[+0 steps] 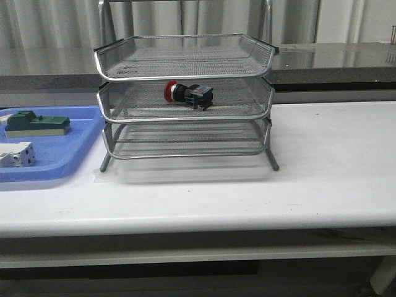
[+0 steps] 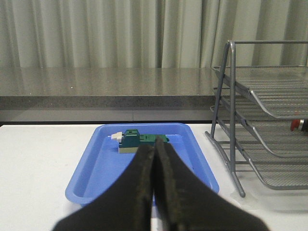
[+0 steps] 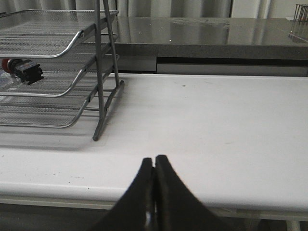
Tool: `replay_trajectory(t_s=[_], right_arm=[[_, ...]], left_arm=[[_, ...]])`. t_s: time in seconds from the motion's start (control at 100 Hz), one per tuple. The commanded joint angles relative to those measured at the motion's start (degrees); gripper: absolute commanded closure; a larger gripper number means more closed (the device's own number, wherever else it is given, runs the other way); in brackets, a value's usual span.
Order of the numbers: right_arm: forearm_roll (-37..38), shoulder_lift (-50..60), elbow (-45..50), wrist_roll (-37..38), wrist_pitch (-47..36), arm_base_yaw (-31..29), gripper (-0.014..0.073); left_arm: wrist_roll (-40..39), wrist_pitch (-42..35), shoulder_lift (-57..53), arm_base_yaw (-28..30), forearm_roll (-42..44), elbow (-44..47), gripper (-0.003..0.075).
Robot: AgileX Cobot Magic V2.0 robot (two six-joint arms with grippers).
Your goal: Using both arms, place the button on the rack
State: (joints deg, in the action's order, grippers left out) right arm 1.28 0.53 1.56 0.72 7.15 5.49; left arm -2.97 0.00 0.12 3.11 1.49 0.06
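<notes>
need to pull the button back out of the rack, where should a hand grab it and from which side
Grip the button across its black body, between red head and black rear block. It lies on its side in the rack's middle tray, head toward the robot's left. Probably come in level from the open front; the top tray blocks any approach from above.

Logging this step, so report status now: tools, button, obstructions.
Left tool shut, empty, back in front of the blue tray. Right tool shut, empty, facing bare table. Button lying on its side in the rack's middle tray. Top tray obstructing from above.
</notes>
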Motion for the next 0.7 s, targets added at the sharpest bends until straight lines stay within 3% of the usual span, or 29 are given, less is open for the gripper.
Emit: replay_trajectory(t_s=[0.0, 0.69], right_arm=[[-0.3, 1.0, -1.0, -0.1, -5.1, -0.2, 0.0653], [-0.3, 0.9, -1.0, -0.1, -5.2, -0.2, 0.0653]], left_arm=[[0.2, -4.0, -0.9, -0.3, -0.5, 2.7, 0.0741], [0.2, -3.9, -2.3, -0.3, -0.6, 2.7, 0.0741]])
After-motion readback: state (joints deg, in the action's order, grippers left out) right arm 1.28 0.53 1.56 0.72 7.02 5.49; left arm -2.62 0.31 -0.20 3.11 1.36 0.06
